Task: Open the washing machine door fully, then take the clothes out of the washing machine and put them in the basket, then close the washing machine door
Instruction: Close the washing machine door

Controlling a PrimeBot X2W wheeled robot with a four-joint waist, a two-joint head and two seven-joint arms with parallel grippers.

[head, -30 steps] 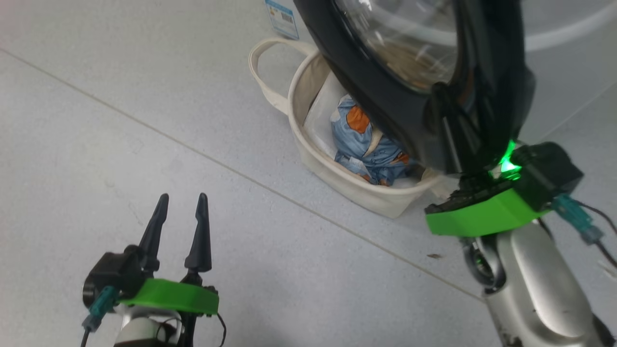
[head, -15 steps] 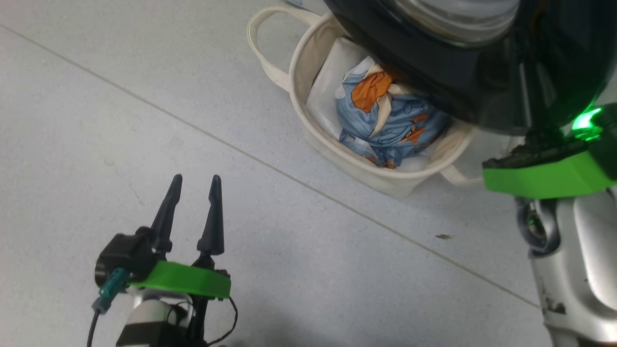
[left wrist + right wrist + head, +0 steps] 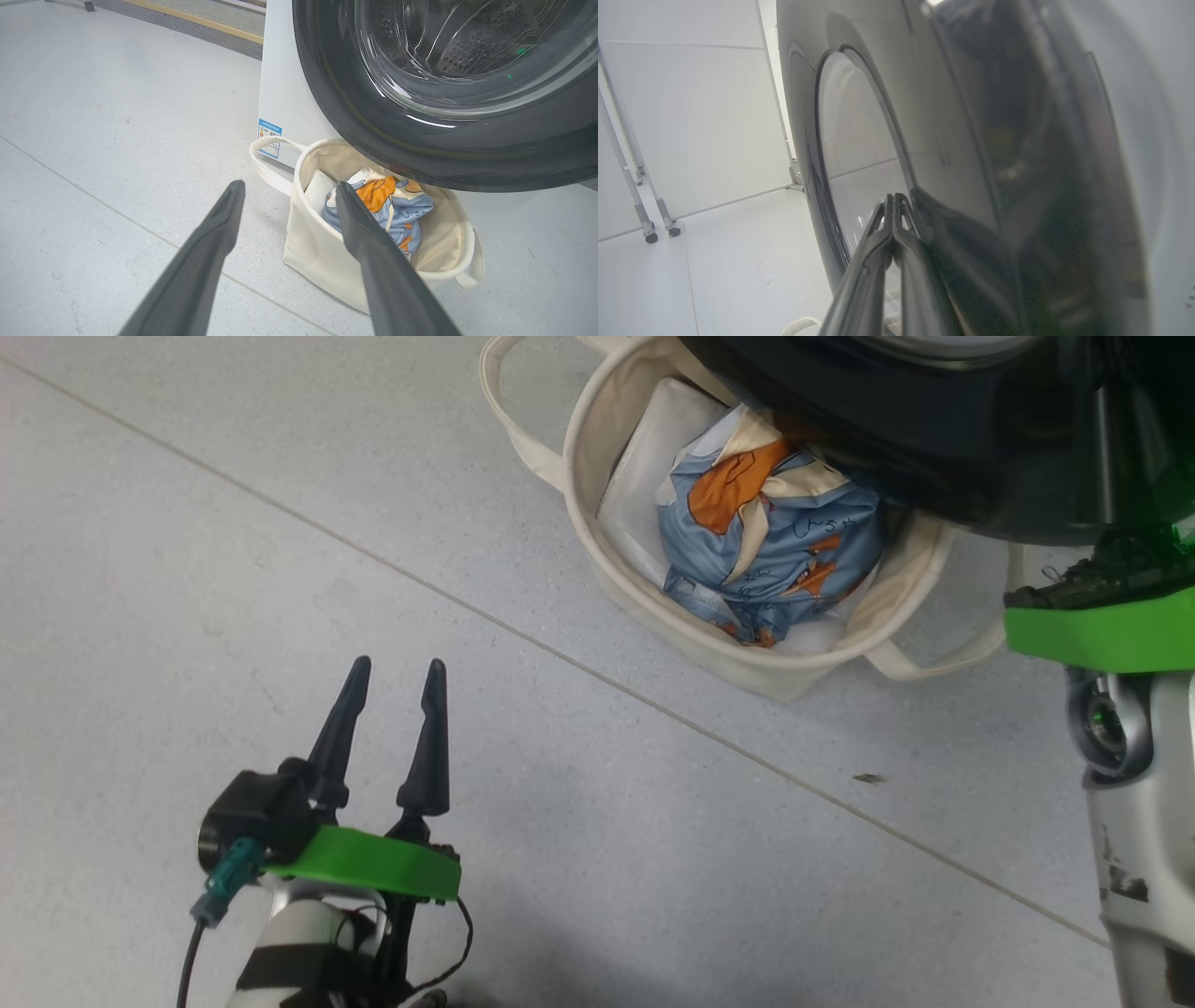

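The door [image 3: 934,457] has swung farther off the clothes [image 3: 770,551], which lie bundled in the basket [image 3: 653,625] at one o'clock. Your right gripper [image 3: 893,200], pinched shut and empty, lies against the door. Your left gripper [image 3: 398,665] gapes at seven o'clock. Only the closing seems left.

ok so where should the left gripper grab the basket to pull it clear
Best bet: the loop handle nearest the left gripper, approached from the open floor side. It stands clear of the soft wall of the basket, while the washing machine door overhangs the far part.
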